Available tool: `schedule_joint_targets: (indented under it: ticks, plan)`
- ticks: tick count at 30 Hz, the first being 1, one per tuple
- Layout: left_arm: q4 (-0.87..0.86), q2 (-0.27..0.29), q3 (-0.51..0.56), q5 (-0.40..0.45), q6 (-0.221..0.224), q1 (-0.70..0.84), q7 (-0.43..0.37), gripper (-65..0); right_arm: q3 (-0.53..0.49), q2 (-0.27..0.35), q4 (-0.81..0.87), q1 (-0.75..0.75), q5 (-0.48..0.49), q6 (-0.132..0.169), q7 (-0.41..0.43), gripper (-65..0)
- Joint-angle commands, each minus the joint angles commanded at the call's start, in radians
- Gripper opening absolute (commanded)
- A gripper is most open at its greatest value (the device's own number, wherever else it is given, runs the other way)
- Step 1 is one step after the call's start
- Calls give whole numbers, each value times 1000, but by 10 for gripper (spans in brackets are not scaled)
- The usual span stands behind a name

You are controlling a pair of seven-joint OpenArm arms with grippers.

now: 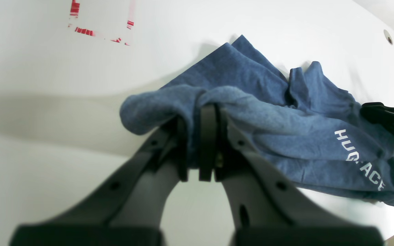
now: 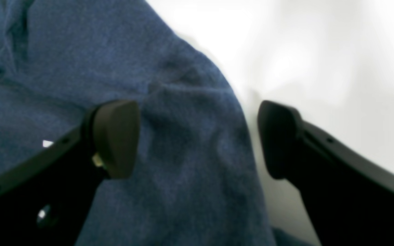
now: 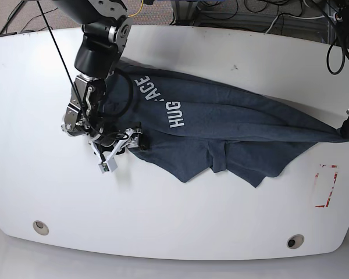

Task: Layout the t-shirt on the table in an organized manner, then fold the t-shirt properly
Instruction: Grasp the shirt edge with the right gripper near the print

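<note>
Pinching a bunched fold of the t-shirt (image 1: 268, 116), the left hand (image 1: 206, 143) has its fingers (image 1: 208, 136) closed tight together, cloth draped over and around their tips. Beyond that hand the fabric stretches away across the white desk (image 1: 29, 102), with the white lettering (image 1: 357, 159) to its right and the red-taped rectangle (image 1: 97, 24) further off to its left. The right hand (image 2: 197, 140) is wide open, holding nothing: one finger (image 2: 115, 136) sits over the blue cloth, the other (image 2: 275, 136) over bare desk just past the shirt's edge. In the base view the shirt lies spread between the two hands, partly rumpled, lettering up.
</note>
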Motion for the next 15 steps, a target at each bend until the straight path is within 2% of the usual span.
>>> schedule_joint_targets:
  ticks: [8, 15]
  plan:
    - [0, 0, 2, 0, 0, 0, 0, -640, -3, 0, 0, 0, 0, 0, 0, -147]
    - [-2, 0, 2, 0, 0, 0, 0, -640, -84, 0, 3, -20, 0, 0, 0, -147]
